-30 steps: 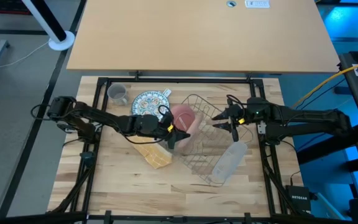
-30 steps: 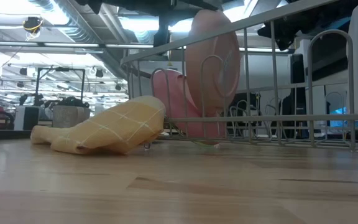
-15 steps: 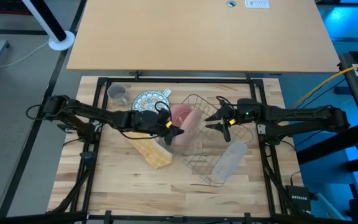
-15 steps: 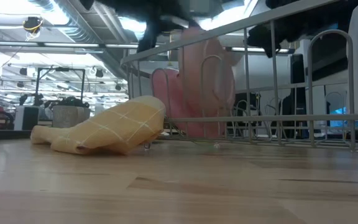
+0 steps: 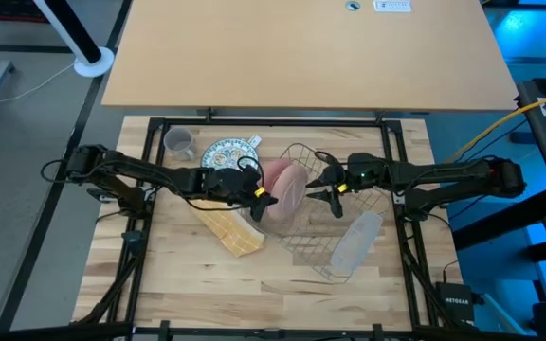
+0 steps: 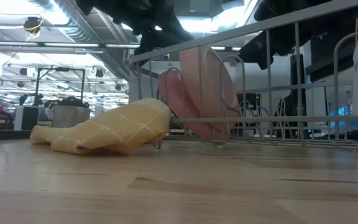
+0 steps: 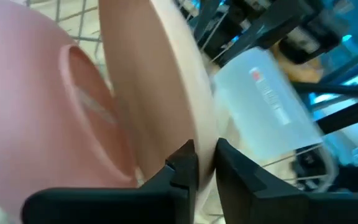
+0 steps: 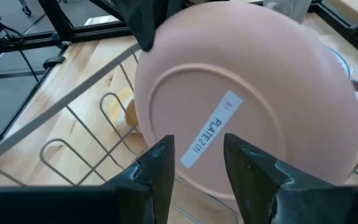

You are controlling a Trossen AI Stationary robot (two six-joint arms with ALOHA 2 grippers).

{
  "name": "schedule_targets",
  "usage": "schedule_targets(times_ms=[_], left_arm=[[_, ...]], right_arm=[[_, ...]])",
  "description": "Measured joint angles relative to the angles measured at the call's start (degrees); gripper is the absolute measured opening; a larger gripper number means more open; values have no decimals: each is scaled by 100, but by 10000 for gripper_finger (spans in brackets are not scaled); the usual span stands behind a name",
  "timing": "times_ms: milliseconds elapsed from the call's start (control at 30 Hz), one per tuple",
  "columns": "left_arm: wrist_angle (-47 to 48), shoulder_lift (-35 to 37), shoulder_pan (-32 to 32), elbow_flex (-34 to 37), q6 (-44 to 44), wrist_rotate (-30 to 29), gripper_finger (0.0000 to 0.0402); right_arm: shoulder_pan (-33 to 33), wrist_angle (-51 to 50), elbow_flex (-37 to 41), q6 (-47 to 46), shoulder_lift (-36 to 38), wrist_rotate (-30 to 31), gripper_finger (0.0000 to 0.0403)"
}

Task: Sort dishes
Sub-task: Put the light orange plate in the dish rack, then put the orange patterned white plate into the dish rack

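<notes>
the pink plate [image 5: 290,188] stands on edge inside the wire dish rack [image 5: 325,248], near the rack's left end, its underside with a white label turned toward the right arm. just behind it on the left, a pink bowl [image 5: 275,174] also sits on edge in the rack, close against the plate. the left tool [image 5: 263,200] is at the plate's rim; its 2 dark fingers [image 7: 182,171] stand only a narrow gap apart with the rim running up between them, and i cannot tell whether they grip it. the right tool [image 5: 331,192] hovers over the rack just right of the plate, fingers apart and empty, aimed at the plate's underside. a clear oblong plastic tray [image 5: 355,240] leans in the rack's right end. a yellow checked cloth [image 5: 232,230] lies bunched on the wooden surface [image 5: 197,275], touching the rack's left side. farther back on the surface sit a blue-patterned plate [image 5: 224,153], right beside the rack's back left side, and, to its left, a small grey mug [image 5: 178,142], well apart from the rack.
</notes>
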State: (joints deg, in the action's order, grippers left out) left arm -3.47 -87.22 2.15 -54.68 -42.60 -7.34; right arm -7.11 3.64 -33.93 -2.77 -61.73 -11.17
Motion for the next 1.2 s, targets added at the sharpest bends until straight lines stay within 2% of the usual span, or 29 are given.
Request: schedule_targets(times_ms=[300,400,600,867,1000,1200], left_arm=[[767,-27,-13,9,40,-192,110],[1025,2,0,-7,-57,2,128],[1132,144,-3,0,106,758,135],[2007,770,-180,16,518,844,136],[2712,1099,-353,8,945,733,136],[3987,1123,-463,5,1786,-251,136]], right_arm=[[0,142,0,5,-9,6,143],[0,123,0,5,-9,6,143],[-1,121,0,7,-9,4,143],[-2,80,4,23,-5,4,143],[-1,57,5,27,14,2,143],[0,46,6,29,15,2,143]])
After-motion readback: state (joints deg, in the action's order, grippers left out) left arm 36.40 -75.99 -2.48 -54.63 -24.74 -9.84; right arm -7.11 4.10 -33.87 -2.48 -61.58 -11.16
